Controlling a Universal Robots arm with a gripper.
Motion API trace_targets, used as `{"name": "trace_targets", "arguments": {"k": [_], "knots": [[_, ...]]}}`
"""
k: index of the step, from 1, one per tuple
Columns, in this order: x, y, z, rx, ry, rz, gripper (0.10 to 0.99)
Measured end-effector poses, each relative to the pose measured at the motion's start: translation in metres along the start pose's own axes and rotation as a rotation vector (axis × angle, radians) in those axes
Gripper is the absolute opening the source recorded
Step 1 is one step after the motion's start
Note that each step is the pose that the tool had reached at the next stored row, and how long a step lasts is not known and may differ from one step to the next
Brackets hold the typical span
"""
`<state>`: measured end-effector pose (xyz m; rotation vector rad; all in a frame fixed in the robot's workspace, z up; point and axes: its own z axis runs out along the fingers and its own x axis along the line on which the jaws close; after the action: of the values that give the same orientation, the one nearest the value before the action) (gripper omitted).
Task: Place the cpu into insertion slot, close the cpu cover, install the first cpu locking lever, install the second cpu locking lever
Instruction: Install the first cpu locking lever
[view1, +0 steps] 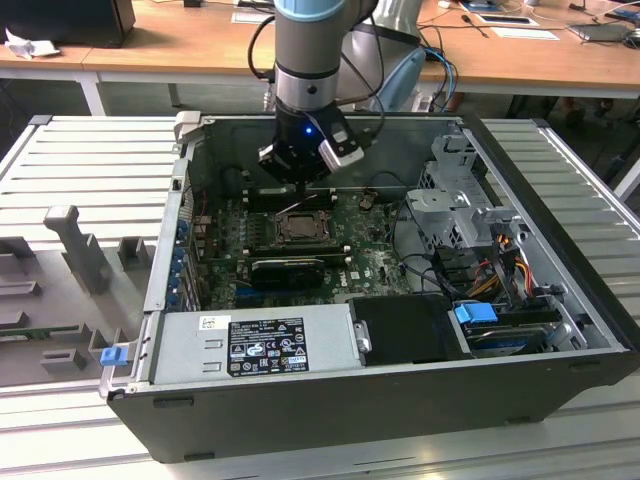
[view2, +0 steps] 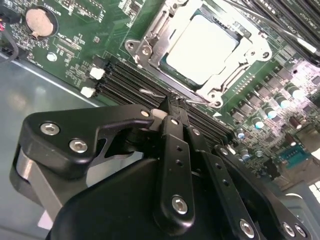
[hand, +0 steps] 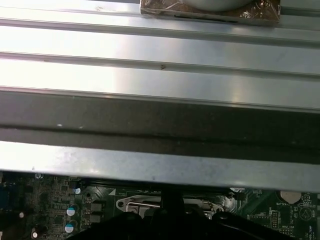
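The arm's gripper hangs inside the open computer case, low over the motherboard and just past the far edge of the insertion slot. In the second wrist view its black fingers are pressed together into a single point, gripping nothing, with the tip close to a thin wire locking lever beside the socket; whether it touches the lever cannot be told. The cpu already lies in the insertion slot, its pale metal top showing through the window of the cpu cover, which appears to lie flat around it. The grey power-supply box sits along the case's near edge.
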<state>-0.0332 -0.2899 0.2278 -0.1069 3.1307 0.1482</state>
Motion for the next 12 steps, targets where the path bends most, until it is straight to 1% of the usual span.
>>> {"name": "trace_targets", "arguments": {"k": [4,8,12], "knots": [[-0.0022,0.0001,0.0024,0.0,0.0,0.0,0.106],[-0.0039,-0.0002,0.0081,0.0,-0.0001,0.0,0.106],[-0.0092,0.0,0.0109,0.0,-0.0001,0.0,0.106]]}}
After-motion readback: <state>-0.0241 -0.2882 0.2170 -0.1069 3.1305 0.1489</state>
